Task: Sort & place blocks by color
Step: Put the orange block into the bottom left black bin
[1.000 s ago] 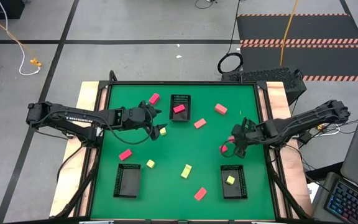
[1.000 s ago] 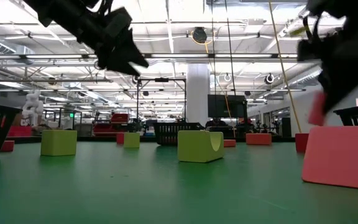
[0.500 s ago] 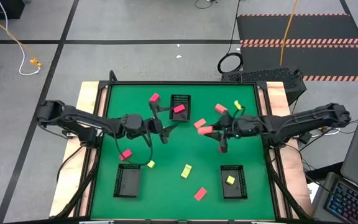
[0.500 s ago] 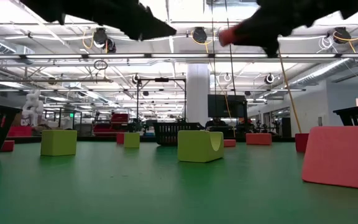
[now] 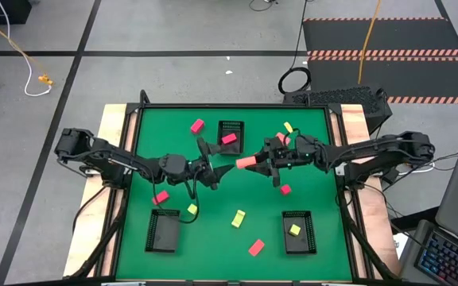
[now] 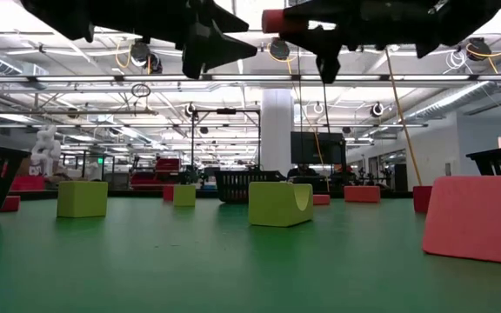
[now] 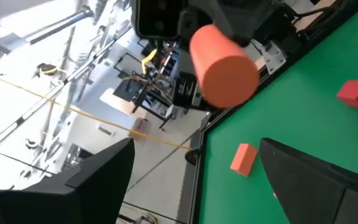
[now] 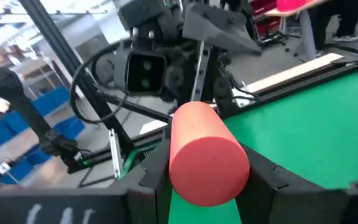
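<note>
My right gripper is raised over the middle of the table and shut on a coral-red cylinder block, which shows close up in the right wrist view and high up in the low view. My left gripper is open and hovers just left of the block's free end without touching it. Other magenta-pink, coral-red and yellow-green blocks lie flat on the green mat. One magenta block lies in the far tray, and one yellow-green block in the near right tray. My right gripper pinches the coral-red cylinder by its curved sides between the two fingers. The fingers lie about level, coming from the table's right, along the cylinder. The block is lifted clear of the mat, and its round free end sticks out toward my left gripper.
A third black mesh tray sits near left. Blocks lie near the far edge, far right and left side. The mat's middle near strip between the two near trays holds only a few blocks. Wooden rails border the mat.
My right gripper, holding the block, has risen from low over the right side of the mat and swung toward the table's left, to the middle, turning level. My left gripper has moved right toward it and climbed. The two now face each other closely.
</note>
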Controlling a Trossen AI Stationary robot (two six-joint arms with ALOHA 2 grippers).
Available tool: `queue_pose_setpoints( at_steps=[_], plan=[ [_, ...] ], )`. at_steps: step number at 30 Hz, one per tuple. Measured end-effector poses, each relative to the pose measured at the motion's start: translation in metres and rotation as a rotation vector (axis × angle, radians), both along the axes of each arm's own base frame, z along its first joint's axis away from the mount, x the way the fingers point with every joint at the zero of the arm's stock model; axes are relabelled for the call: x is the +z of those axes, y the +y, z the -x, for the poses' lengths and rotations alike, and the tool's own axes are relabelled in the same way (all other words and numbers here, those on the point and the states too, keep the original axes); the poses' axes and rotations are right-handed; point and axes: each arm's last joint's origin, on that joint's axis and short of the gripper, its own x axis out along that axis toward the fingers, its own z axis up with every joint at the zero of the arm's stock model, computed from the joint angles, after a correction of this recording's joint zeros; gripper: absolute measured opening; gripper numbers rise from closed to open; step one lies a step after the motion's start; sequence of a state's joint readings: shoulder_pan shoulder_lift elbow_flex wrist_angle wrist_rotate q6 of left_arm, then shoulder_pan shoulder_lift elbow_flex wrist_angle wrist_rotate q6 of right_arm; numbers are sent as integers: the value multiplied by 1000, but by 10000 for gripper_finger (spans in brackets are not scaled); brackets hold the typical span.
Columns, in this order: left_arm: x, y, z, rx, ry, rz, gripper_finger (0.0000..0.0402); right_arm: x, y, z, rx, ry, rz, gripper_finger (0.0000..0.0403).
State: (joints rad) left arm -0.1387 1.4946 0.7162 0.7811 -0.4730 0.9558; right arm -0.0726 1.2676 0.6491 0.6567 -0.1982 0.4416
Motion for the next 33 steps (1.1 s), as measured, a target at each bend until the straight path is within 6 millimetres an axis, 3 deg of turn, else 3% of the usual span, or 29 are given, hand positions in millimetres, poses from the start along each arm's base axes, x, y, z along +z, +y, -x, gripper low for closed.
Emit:
queue_pose_setpoints(
  at_steps=[17, 26, 29, 33],
  plan=[
    [-18, -6, -13, -27, -29, -15, 347, -30, -10, -25, 8, -30, -48, 115],
    [-34, -10, -19, -36, -20, 10, 346, -30, -10, -26, 9, -30, -49, 115],
    [-31, -14, -19, -36, -51, 36, 331, -32, -10, -26, 9, -8, -52, 115],
    [-31, -19, -18, -51, -57, 40, 281, -33, -10, -26, 8, 1, -64, 115]
  ],
)
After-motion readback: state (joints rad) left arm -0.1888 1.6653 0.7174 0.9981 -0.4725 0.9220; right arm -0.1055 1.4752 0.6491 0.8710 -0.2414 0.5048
